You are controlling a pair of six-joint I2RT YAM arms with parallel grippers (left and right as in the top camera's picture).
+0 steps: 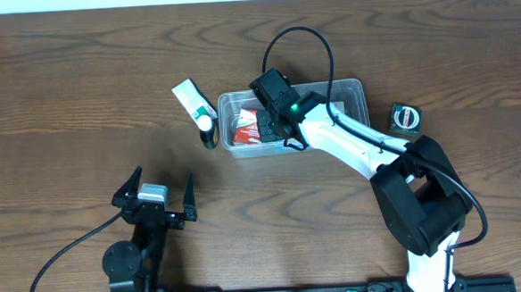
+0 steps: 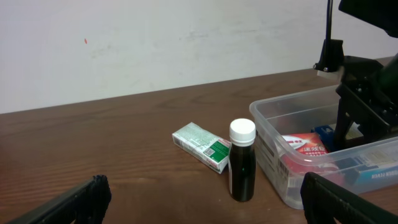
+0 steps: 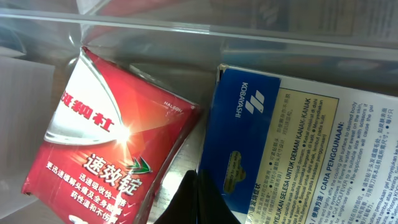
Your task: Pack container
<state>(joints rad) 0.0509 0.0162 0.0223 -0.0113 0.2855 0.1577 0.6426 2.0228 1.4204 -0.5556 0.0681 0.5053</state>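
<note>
Packing into the clear plastic container (image 1: 351,89), set a little far of centre on the table (image 1: 62,103), long axis running left to right. Inside: a red box (image 3: 112,143) and a blue-and-white box (image 3: 298,143), side by side. Reaching down into the left half with the right claw (image 3: 198,193), pinched fully closed over the gap between those two boxes and gripping nothing visible; impossible to tell whether touching them. Just outside the left end wall: a dark bottle with a white cap (image 2: 242,162), upright, and a green-and-white carton (image 2: 202,146) lying flat just beside it. Well apart at the near left, the left claw (image 1: 164,180), spread wide and empty. Probably bottle or carton next: both left of the container, between it and the left claw, so closer to the left arm. Off the right end, a small dark square box (image 1: 406,118).
</note>
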